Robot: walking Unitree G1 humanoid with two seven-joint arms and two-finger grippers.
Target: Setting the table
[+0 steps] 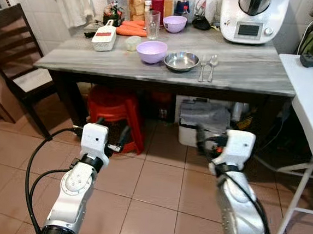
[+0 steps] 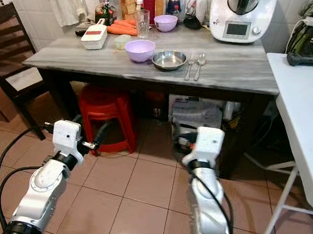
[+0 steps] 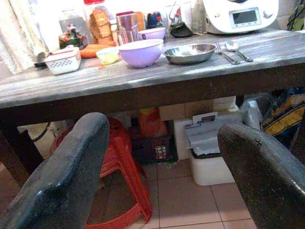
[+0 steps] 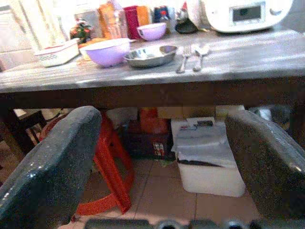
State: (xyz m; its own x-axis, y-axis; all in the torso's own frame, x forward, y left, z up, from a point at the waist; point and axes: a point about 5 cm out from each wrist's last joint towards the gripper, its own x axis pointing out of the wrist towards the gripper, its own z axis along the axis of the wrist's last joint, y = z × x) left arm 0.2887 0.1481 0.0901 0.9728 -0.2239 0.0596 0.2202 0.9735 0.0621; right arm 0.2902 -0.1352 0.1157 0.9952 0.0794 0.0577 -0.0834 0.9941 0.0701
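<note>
Both arms were held just above table height, short of the tabletop [image 1: 248, 70]. Left gripper [image 3: 157, 191]: fingers spread wide, nothing between them, pointed level toward the table. Right gripper [image 4: 162, 191]: likewise parted and empty.

On the grey tabletop, near its front edge: a lilac bowl [image 1: 151, 51], a steel bowl [image 1: 181, 61] just beside it on the robot's right, then a fork [image 1: 202, 68] and a spoon [image 1: 212, 65] lying side by side, apart from the steel bowl. A second lilac bowl [image 1: 174, 23] sat farther back, with a drinking glass [image 1: 152, 24] in front of the jars. A white grater box [image 1: 104, 36] and carrots [image 1: 132, 28] lay toward the left end. A white kitchen machine [image 1: 253, 16] stood at the back right.

Under the table: a red plastic stool [image 1: 114, 113] and a white bin [image 1: 202, 124]. A dark wooden chair [image 1: 17, 50] stood at the left, a white folding table [image 1: 311, 98] at the right.
</note>
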